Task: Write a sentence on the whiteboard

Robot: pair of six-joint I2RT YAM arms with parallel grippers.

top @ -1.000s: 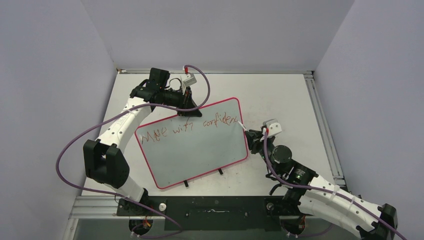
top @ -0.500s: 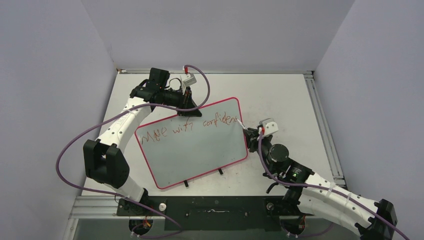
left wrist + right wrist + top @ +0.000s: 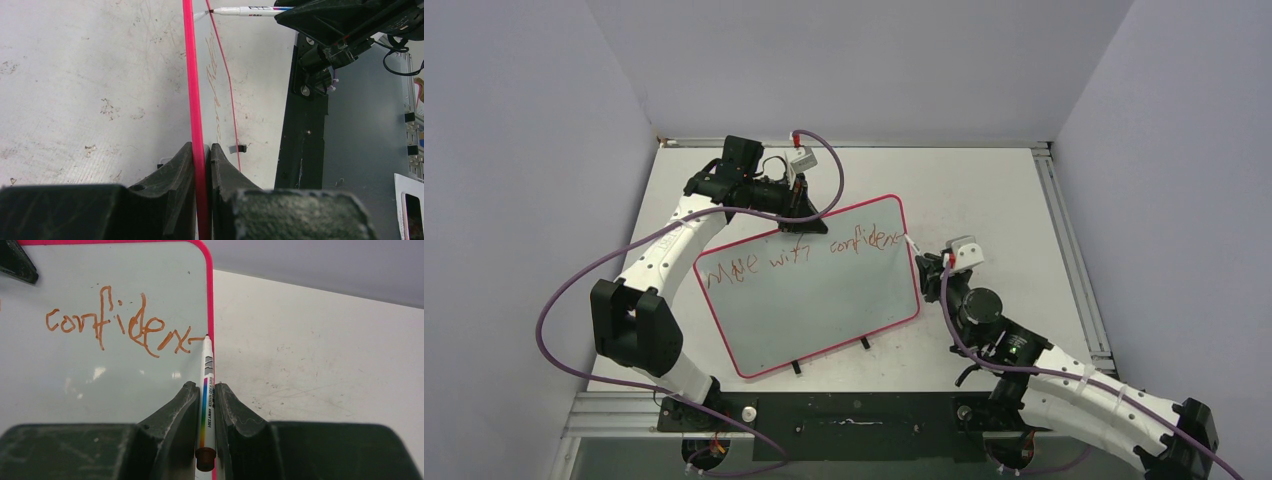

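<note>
A pink-rimmed whiteboard (image 3: 824, 310) stands tilted mid-table (image 3: 984, 200), its top edge pinched by the closed left gripper (image 3: 201, 149), while the right gripper (image 3: 204, 390) clamps a white marker (image 3: 207, 371) whose tip meets the right rim where the shaky red-brown sentence (image 3: 780, 262) ends in "confidex".

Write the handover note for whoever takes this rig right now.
Left gripper: shut on the top rim of the whiteboard, holding it.
Right gripper: shut on the marker, with its tip at the board's right rim.
Done: the sentence reads roughly "Move with confiden", and its last stroke runs to the rim.
Left: the last word looks unfinished and that line has no room. The board below is bare, so probably continue there.
</note>
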